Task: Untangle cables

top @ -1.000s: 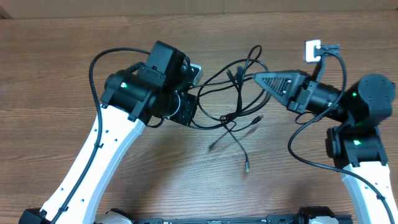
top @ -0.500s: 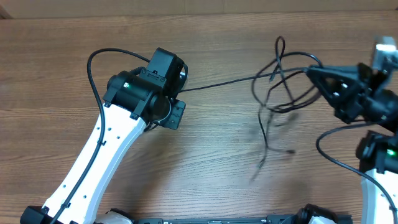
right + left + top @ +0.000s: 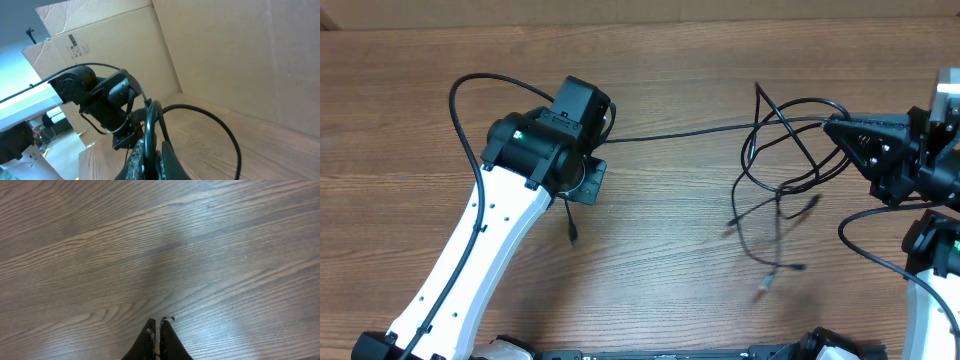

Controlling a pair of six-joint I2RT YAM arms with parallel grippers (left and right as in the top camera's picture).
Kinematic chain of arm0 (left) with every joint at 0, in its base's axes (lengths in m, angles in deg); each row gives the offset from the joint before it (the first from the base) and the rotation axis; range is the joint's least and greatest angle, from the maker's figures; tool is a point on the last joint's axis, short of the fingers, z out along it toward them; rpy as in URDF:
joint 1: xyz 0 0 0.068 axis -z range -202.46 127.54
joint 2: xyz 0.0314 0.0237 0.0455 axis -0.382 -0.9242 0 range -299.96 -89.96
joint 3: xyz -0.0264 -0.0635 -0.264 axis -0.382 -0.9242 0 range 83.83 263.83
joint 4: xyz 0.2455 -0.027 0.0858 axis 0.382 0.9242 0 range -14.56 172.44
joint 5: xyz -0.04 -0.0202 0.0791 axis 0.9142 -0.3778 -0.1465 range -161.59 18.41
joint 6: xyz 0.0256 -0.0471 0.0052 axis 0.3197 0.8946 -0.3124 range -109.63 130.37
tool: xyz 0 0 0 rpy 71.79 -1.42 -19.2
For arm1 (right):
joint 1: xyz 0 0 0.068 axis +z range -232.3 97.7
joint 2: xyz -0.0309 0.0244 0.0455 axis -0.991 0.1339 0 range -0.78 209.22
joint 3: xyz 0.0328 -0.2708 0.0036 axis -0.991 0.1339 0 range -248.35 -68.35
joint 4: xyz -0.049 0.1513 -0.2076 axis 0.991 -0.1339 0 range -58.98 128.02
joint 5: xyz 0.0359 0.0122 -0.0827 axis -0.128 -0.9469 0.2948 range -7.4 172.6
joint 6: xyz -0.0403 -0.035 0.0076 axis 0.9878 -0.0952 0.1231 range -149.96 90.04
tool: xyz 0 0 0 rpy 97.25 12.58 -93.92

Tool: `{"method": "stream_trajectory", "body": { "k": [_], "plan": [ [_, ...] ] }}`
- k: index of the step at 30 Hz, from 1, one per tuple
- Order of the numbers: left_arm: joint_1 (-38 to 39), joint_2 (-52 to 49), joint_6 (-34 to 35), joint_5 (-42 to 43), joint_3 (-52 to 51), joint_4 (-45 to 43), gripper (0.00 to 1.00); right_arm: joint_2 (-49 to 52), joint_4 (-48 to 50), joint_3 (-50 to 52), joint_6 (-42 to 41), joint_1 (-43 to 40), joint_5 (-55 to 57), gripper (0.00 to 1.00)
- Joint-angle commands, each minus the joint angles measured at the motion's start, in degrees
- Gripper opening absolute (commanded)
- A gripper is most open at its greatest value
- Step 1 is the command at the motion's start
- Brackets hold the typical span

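The cables (image 3: 775, 165) are thin black cords in a loose tangle at the right, with plug ends trailing near the table at the lower right (image 3: 767, 282). My right gripper (image 3: 832, 126) is shut on a strand of the bundle, seen pinched between its fingers in the right wrist view (image 3: 151, 142). One strand (image 3: 680, 133) runs taut leftwards to my left gripper (image 3: 597, 140), whose fingers are pressed together in the left wrist view (image 3: 157, 326). A short cable tail (image 3: 570, 225) hangs below the left gripper.
The wooden table (image 3: 660, 260) fills the overhead view. A thick black robot cable (image 3: 470, 90) loops behind the left arm. Cardboard boxes (image 3: 210, 55) stand beyond the table in the right wrist view, where the left arm (image 3: 100, 97) also shows.
My right gripper has pulled the tangle well to the right, and my left gripper has shifted slightly left. One strand is now taut between them, and a tail has dropped below the left gripper.
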Motion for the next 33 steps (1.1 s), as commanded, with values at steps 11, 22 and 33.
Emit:
{"method": "stream_trajectory", "body": {
  "k": [11, 22, 33],
  "plan": [
    [-1.3, -0.1, 1.0, 7.1, -0.5, -3.7, 0.38, 1.0, -0.3, -1.0, 0.4, 1.5, -4.5, 0.04],
    [-1.2, -0.1, -2.2, 21.7, -0.5, -6.6, 0.39, 1.4, -4.2, -0.9, -0.7, 1.7, -5.9, 0.04],
    [-1.2, 0.0, -2.6, 47.8, -0.4, -18.2, 0.42, 3.5, -13.3, -0.8, 4.0, 8.9, -7.4, 0.04]
  ]
}}
